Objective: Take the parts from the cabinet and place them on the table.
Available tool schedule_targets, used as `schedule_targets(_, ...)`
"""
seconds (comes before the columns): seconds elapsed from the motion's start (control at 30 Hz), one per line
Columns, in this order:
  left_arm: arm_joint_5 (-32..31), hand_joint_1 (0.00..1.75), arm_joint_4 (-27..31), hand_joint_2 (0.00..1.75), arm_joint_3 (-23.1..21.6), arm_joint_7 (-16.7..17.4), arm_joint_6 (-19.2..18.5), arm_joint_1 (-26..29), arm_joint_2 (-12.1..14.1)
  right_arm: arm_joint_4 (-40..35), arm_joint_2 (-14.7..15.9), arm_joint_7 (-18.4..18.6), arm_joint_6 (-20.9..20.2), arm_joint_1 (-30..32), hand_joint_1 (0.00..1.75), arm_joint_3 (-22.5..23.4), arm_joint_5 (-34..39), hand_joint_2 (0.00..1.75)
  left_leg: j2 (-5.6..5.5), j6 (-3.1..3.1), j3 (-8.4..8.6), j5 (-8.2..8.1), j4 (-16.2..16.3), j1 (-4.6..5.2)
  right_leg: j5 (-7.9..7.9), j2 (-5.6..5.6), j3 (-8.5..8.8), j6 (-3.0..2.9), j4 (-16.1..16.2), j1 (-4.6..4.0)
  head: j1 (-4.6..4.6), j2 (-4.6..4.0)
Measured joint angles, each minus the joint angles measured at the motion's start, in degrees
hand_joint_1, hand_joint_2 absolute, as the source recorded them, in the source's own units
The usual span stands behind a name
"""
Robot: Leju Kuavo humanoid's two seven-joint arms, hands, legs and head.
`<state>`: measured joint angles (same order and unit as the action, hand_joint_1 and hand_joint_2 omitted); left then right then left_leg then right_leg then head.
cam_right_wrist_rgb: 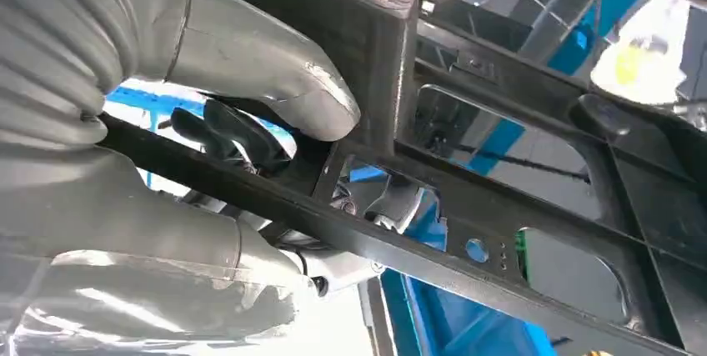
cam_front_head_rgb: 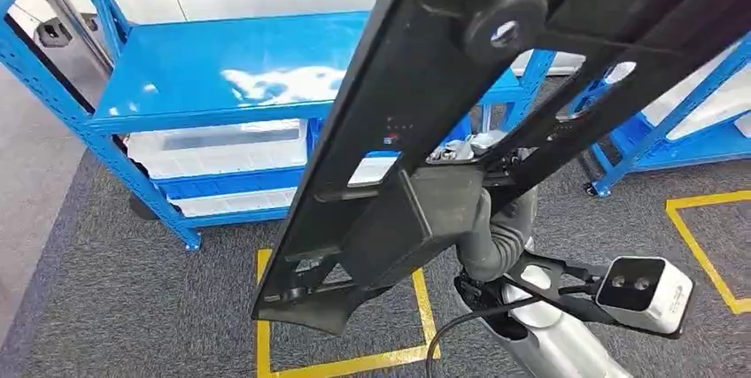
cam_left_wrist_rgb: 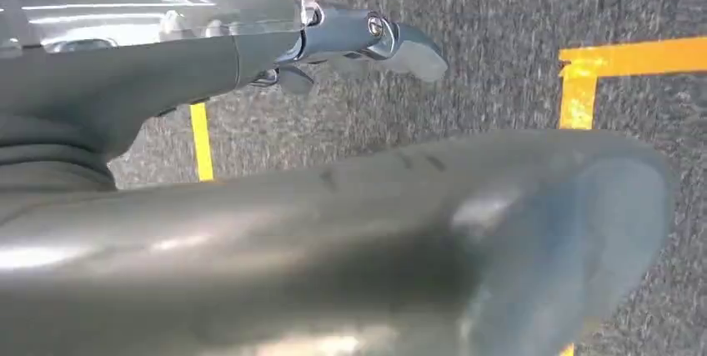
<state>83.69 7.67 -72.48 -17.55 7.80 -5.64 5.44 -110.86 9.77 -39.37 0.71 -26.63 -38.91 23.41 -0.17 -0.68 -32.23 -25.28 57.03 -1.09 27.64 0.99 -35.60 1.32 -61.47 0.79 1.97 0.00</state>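
Fingers [cam_right_wrist_rgb: 275, 89] of right hand [cam_right_wrist_rgb: 167, 122] grip one black part [cam_front_head_rgb: 496, 86].

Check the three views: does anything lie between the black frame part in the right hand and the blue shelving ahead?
Nothing visible does. The right hand grips the black frame part, raised over grey carpet; the blue shelving's top shelf looks bare. The part itself hides some of the gap.

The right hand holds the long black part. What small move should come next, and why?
Probably carry the black part a little further from the blue rack, keeping the grip. The right hand grips one of its bars, and the part hangs above the carpet, with no table surface under it yet. The left hand hangs over the floor, holding nothing.
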Motion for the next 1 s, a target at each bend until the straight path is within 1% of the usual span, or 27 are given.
schedule_targets(0.07,0.00,0.00,0.00,0.00,0.13,0.48,0.02,0.07,0.00,0.09,0.00,-0.02,-0.64,0.06,1.75,-0.02,-0.28,1.75,0.86,-0.20,-0.30,0.13,0.02,0.21,4.69,-0.43,-4.36,0.36,-9.51,0.04,0.00,0.00)
schedule_targets(0.1,0.00,0.00,0.00,0.00,0.26,0.70,0.07,0.12,0.00,0.15,0.00,-0.02,-0.73,0.07,1.75,-0.02,-0.55,1.75,1.22,-0.24,-0.45,0.16,0.09,0.33,5.84,-0.44,-5.89,0.44,-12.80,0.04,-0.02,0.00)
schedule_targets(0.13,0.00,0.00,0.00,0.00,0.44,1.01,0.09,0.16,0.00,0.24,0.00,0.00,-0.71,0.07,1.75,-0.02,-1.12,1.75,1.82,-0.27,-0.59,0.18,0.16,0.47,5.88,-0.51,-6.88,0.46,-15.00,0.03,-0.02,0.00)
schedule_targets(0.17,0.00,0.00,0.00,0.00,0.50,1.25,0.07,0.13,0.00,0.20,0.00,0.05,-0.32,0.09,1.75,-0.02,-1.68,1.75,2.23,-0.27,-0.60,0.18,0.19,0.55,4.45,-0.66,-5.98,0.35,-13.45,0.02,-0.02,0.00)
schedule_targets(0.2,0.00,0.00,0.00,0.00,0.57,1.44,0.07,0.07,0.00,0.09,0.00,0.07,0.21,0.09,1.75,-0.02,-2.08,1.75,2.66,-0.26,-0.55,0.17,0.25,0.62,2.28,-0.89,-3.83,0.15,-9.63,-0.03,0.00,0.00)
schedule_targets(0.23,0.00,0.00,0.00,0.00,0.66,1.51,0.07,-0.01,-0.02,-0.13,0.00,0.05,0.87,0.09,1.75,0.00,-2.41,1.75,3.03,-0.21,-0.48,0.14,0.32,0.67,-0.22,-1.49,-0.73,-0.17,-3.96,-0.13,-0.02,0.00)
schedule_targets(0.27,0.00,0.00,0.00,0.00,0.74,1.53,0.07,-0.06,-0.11,-0.44,0.09,0.00,1.28,0.13,1.75,0.02,-2.60,1.75,3.38,-0.10,-0.45,0.07,0.45,0.81,-1.96,-3.22,2.14,-0.64,1.20,-0.37,-0.02,0.00)
schedule_targets(0.3,0.00,0.00,0.00,0.00,0.77,1.62,0.05,-0.05,-0.15,-0.76,0.30,-0.02,1.28,0.33,1.75,0.24,-3.21,1.75,3.70,0.16,-0.56,-0.09,0.70,1.24,-1.04,-5.02,2.72,-1.14,3.15,-1.06,-0.02,0.00)
schedule_targets(0.33,0.00,0.00,0.00,0.00,0.77,1.66,0.02,-0.02,-0.20,-1.12,0.35,-0.02,0.45,1.08,1.75,0.61,-4.20,1.75,3.89,0.48,-0.63,-0.02,0.64,1.25,-1.40,-4.25,2.50,-1.59,3.15,-1.06,0.00,0.00)
schedule_targets(0.4,0.00,0.00,0.00,0.00,0.77,1.64,-0.02,0.04,-0.30,-1.55,0.46,-0.02,-2.21,3.63,1.75,2.16,-6.68,1.75,4.86,0.90,-0.39,0.07,0.44,1.25,-1.61,-3.34,2.32,-1.99,3.17,-1.14,0.00,0.00)
schedule_targets(0.43,0.00,0.00,0.00,0.00,0.77,1.60,-0.02,-0.03,-0.33,-1.79,0.46,-0.02,-3.02,4.77,1.75,2.95,-7.41,1.75,5.24,1.23,-0.33,0.01,0.48,1.38,-1.96,-2.82,2.33,-2.49,3.58,-0.83,0.00,0.00)
schedule_targets(0.47,0.00,0.00,0.00,0.00,0.77,1.57,-0.02,-0.07,-0.35,-2.05,0.46,-0.02,-3.42,5.47,1.75,3.49,-7.80,1.75,4.06,1.73,-0.58,-0.81,1.07,1.11,-2.27,-2.58,2.42,-2.83,3.82,-0.49,0.00,0.00)
schedule_targets(0.5,0.00,0.00,0.00,0.00,0.77,1.55,-0.13,-0.01,-0.42,-2.25,0.42,-0.02,-3.51,5.70,1.75,3.91,-7.87,1.75,2.44,1.92,-1.37,-2.74,3.25,1.02,-2.44,-2.11,2.28,-3.17,3.82,-0.41,0.00,0.00)
schedule_targets(0.53,0.02,0.00,0.00,0.00,0.74,1.55,-0.11,0.05,-0.48,-2.30,0.24,-0.02,-3.64,6.01,1.75,4.26,-7.96,1.75,1.35,2.09,-3.23,-5.51,7.80,0.85,-2.56,-1.59,2.09,-3.35,3.82,-0.43,0.00,0.00)
schedule_targets(0.57,0.02,0.00,0.00,0.00,0.74,1.55,-0.09,0.16,-0.48,-2.30,0.22,-0.02,-3.73,6.44,1.75,4.46,-7.98,1.75,0.89,2.26,-5.21,-7.86,12.65,0.76,-2.65,-1.06,1.93,-3.45,3.81,-0.47,0.00,0.00)
schedule_targets(0.6,0.02,0.00,0.00,0.00,0.74,1.57,-0.09,0.29,-0.48,-2.30,0.22,-0.02,-3.75,6.94,1.75,4.68,-8.02,1.75,0.74,2.39,-7.09,-9.54,17.07,0.74,-2.74,-0.45,1.74,-3.44,3.75,-0.49,0.00,0.00)
schedule_targets(0.63,0.02,0.00,0.00,0.00,0.74,1.57,-0.09,0.36,-0.48,-2.30,0.22,-0.02,-3.77,7.39,1.75,4.79,-8.04,1.75,0.74,2.45,-7.92,-9.79,19.14,0.70,-2.87,0.23,1.59,-3.35,3.65,-0.48,0.00,0.00)
schedule_targets(0.67,0.02,0.00,0.00,0.00,0.74,1.57,-0.09,0.36,-0.48,-2.30,0.22,-0.02,-3.79,7.69,1.75,4.90,-8.09,1.75,0.73,2.44,-7.42,-8.79,18.28,0.62,-2.92,0.83,1.54,-3.29,3.59,-0.46,0.00,0.00)
schedule_targets(0.7,0.02,0.00,0.00,0.00,0.74,1.55,-0.09,0.32,-0.48,-2.32,0.20,-0.02,-3.90,7.90,1.75,5.07,-8.26,1.75,0.68,2.36,-5.54,-6.56,14.73,0.52,-2.95,1.46,1.53,-3.22,3.43,-0.44,0.00,0.00)
schedule_targets(0.73,0.02,0.00,0.00,0.00,0.74,1.53,-0.09,0.29,-0.46,-2.38,0.13,-0.02,-4.12,8.01,1.75,5.35,-8.48,1.75,0.40,2.22,-2.71,-3.81,9.29,0.42,-2.96,2.12,1.54,-3.14,3.27,-0.43,0.00,0.00)
schedule_targets(0.77,0.00,0.00,0.00,0.00,0.74,1.49,-0.09,0.27,-0.46,-2.43,0.00,-0.02,-4.23,8.09,1.75,5.57,-8.79,1.75,-0.72,2.03,-0.01,-1.50,3.99,0.31,-2.93,2.69,1.52,-2.95,3.08,-0.41,0.00,0.00)
schedule_targets(0.8,0.02,0.00,0.00,0.00,0.74,1.47,-0.09,0.22,-0.46,-2.56,-0.24,-0.02,-4.36,8.36,1.75,5.81,-9.40,1.75,-3.25,1.72,1.32,-2.23,1.43,0.22,-2.98,3.17,1.35,-2.67,2.98,-0.50,0.00,0.00)
schedule_targets(0.83,0.02,0.00,0.00,0.00,0.74,1.36,-0.11,0.20,-0.48,-2.75,-0.46,-0.02,-4.53,8.65,1.75,6.01,-9.82,1.75,-3.24,1.71,1.23,-2.15,0.61,0.23,-3.07,3.60,0.99,-2.21,2.66,-0.53,0.00,0.00)
schedule_targets(0.87,0.02,0.00,0.00,0.00,0.74,1.38,-0.28,0.21,-0.50,-3.13,-0.72,-0.02,-4.82,9.18,1.75,6.41,-10.58,1.75,-2.85,1.55,1.32,-2.07,0.80,0.43,-3.32,4.04,0.70,-1.80,2.80,-0.33,-0.02,0.00)
schedule_targets(0.93,0.00,0.00,0.00,0.00,0.68,1.34,-0.61,0.11,-0.50,-4.08,-1.18,-0.02,-5.30,10.76,1.75,7.38,-11.91,1.75,-2.18,0.84,1.27,-1.72,0.63,0.56,-3.79,4.91,0.59,-0.95,3.26,-0.18,0.00,0.00)
schedule_targets(0.97,-0.02,0.00,0.00,0.00,0.51,1.05,-0.57,0.05,-0.92,-4.71,-1.46,-0.02,-5.17,11.44,1.75,7.80,-12.80,1.75,-1.46,0.28,1.39,-1.11,-0.08,-0.10,-3.42,3.89,0.44,-0.76,2.83,-0.35,-0.02,0.00)
schedule_targets(1.0,-0.04,0.00,0.00,0.00,0.20,0.59,-0.39,0.01,-0.94,-5.53,-1.66,-0.02,-5.01,11.95,1.75,8.31,-13.60,1.75,-0.91,-0.04,1.33,-0.98,-0.19,0.00,-1.93,1.50,-0.31,-0.66,1.25,-0.57,-0.02,0.00)
